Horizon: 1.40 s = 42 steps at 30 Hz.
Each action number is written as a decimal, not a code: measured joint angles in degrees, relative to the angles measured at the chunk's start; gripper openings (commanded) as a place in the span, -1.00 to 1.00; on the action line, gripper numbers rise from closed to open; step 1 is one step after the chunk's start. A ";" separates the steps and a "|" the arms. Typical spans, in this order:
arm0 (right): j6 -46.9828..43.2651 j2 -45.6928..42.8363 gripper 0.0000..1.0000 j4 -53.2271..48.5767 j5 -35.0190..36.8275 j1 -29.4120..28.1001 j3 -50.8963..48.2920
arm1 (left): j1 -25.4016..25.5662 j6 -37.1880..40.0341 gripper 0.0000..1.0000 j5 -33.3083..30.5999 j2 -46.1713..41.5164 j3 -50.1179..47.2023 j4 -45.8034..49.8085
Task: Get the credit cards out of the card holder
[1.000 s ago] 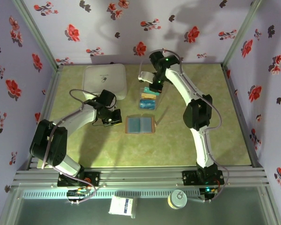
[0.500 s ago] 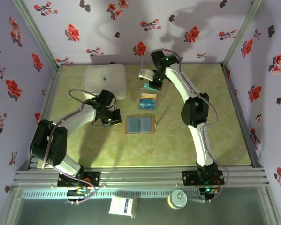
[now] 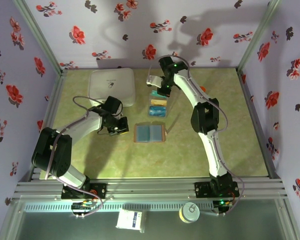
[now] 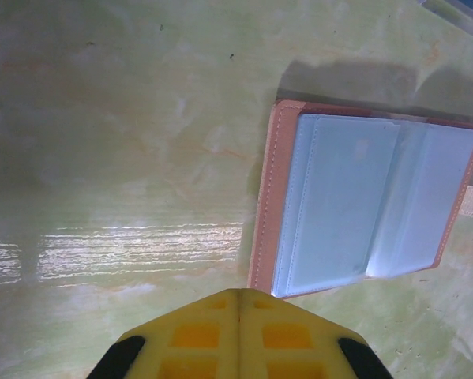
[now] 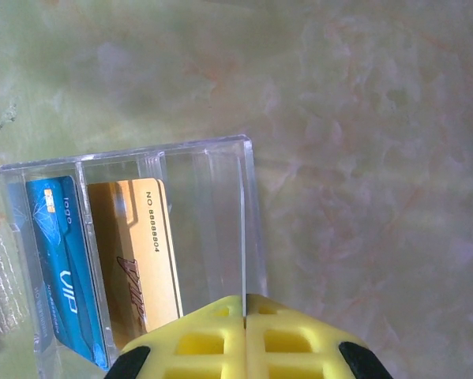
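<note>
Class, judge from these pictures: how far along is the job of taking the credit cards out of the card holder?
Looks nearly done: the card holder lies open with no card showing in its sleeves; a blue card and a gold card sit in the clear tray. In hand: a teal card, in the right gripper, over the clear tray; left gripper shut, empty. Left: probably only putting down the teal card, unless a pocket hides one.

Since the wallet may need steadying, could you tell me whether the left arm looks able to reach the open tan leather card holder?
Probably yes: the tan leather card holder lies open on the table just beside the shut left pincer, nothing standing between them.
</note>
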<state>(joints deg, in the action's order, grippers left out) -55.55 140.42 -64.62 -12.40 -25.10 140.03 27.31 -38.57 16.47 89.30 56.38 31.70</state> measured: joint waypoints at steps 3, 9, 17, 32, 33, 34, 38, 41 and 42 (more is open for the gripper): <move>0.04 0.00 -0.69 -0.09 0.28 0.00 0.20 | 0.00 0.00 -1.00 0.00 0.02 0.00 -0.15; 0.72 0.00 -0.63 0.87 1.88 0.00 0.20 | 0.00 0.00 -1.00 0.00 0.26 0.00 -0.17; 4.00 0.00 -0.64 4.46 3.43 0.00 0.17 | 0.00 0.00 -1.00 0.02 0.39 0.00 -0.68; 29.55 -12.68 -0.60 19.87 2.19 -0.74 -23.65 | 0.00 -1.60 -1.00 2.27 1.44 -1.07 -6.14; 32.37 -14.78 -0.60 21.57 2.19 -0.98 -26.49 | 0.00 -1.90 -1.00 2.73 1.84 -1.11 -6.95; 34.99 -16.76 -0.61 23.28 2.16 -1.29 -29.07 | 0.00 -2.12 -1.00 3.13 2.14 -1.14 -7.61; 46.49 -25.77 -0.60 30.45 2.16 -3.10 -39.87 | 0.00 -3.26 -1.00 4.52 2.86 -1.22 -10.14; 54.53 -31.50 -0.66 35.45 2.14 -4.74 -47.34 | 0.07 -3.48 -1.00 5.16 2.91 -1.25 -11.41; 57.16 -32.94 -0.67 37.03 2.14 -5.44 -49.62 | 0.07 -3.50 -1.00 5.29 2.99 -1.25 -11.65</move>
<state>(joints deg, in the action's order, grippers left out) 1.61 107.48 -27.59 -10.26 -30.55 90.41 27.38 -42.06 21.76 92.29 55.13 20.05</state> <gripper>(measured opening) 0.175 0.051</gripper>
